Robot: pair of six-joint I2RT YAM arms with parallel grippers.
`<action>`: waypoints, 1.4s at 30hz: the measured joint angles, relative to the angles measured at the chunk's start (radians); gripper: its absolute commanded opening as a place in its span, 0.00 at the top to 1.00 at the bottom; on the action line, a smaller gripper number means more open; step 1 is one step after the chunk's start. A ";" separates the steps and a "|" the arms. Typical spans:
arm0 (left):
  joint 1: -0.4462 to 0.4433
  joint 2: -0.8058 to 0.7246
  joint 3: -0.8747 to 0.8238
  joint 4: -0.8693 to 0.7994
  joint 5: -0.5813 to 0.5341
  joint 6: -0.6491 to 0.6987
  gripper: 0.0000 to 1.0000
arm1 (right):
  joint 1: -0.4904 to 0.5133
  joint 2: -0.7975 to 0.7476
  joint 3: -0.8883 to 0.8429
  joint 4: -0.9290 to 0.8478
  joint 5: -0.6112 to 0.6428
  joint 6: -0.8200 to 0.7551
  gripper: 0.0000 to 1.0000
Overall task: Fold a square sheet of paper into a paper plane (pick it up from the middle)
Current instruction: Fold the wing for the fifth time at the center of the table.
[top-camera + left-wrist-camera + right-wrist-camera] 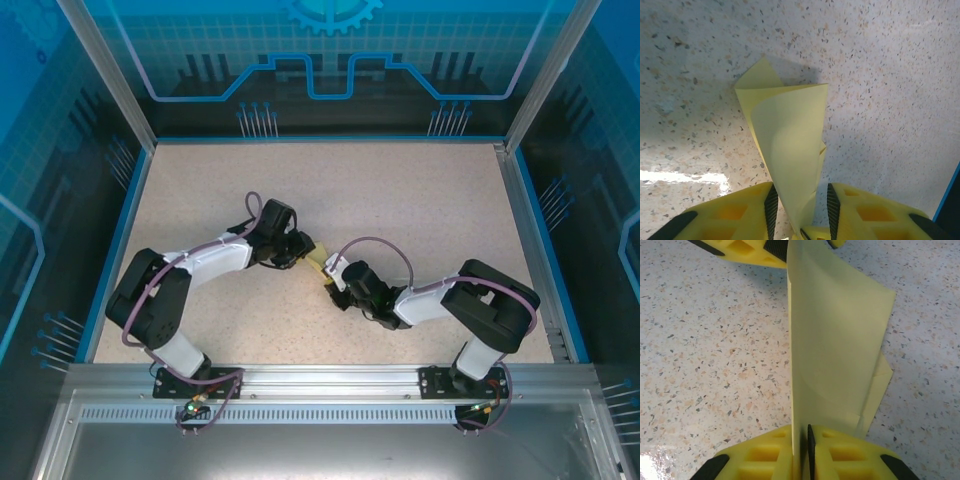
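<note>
Paper [318, 262] was over the middle of the table [420, 190], a little toward the table's near edge, spanning the two grippers. It was pale yellow, unmarked and already folded, not flat.

Left wrist view: the paper [790, 145] rose as a curled, cone-like fold, with one pointed flap behind it and its shadow on the speckled table [900, 75]. The left gripper [801, 200] had its jaws apart by a narrow gap. The paper ran down between the black pads [771, 205], lying against one, with clear space at the other. It was not clamped there.

Right wrist view: the right gripper [801, 440] had its jaws almost together, pinched on the paper's [835, 340] near edge. The sheet stretched away from them, its broad face in view. A second layer with a bent corner showed low on one side. I could not tell whether that corner touched the table [715, 350]. The left gripper [765, 250] sat at the sheet's far end.

Top view: the left gripper [300, 250] reached the table's middle from the left. The right gripper [333, 280] came in from the right, slightly nearer the table's front edge.
</note>
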 measured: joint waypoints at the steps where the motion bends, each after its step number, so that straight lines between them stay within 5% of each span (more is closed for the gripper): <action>1: 0.000 0.005 0.000 0.003 0.006 0.003 0.63 | 0.000 0.000 0.000 0.000 -0.003 0.000 0.84; 10: 0.000 0.050 0.000 0.013 0.037 0.025 0.85 | 0.000 0.000 0.001 0.000 -0.026 0.002 0.77; 25: 0.000 0.050 0.003 0.010 0.038 0.024 0.88 | 0.000 0.044 0.056 0.035 -0.018 -0.034 0.79; 29: 0.000 0.050 0.003 0.009 0.038 0.026 0.82 | -0.003 0.046 0.057 0.037 -0.030 -0.029 0.87; 36: 0.023 -0.009 0.002 -0.022 0.021 0.052 0.52 | -0.086 0.056 0.057 0.056 -0.185 0.063 0.96; 42: 0.091 -0.164 -0.042 -0.014 -0.020 0.069 0.47 | -0.159 0.095 0.057 0.085 -0.359 0.194 0.98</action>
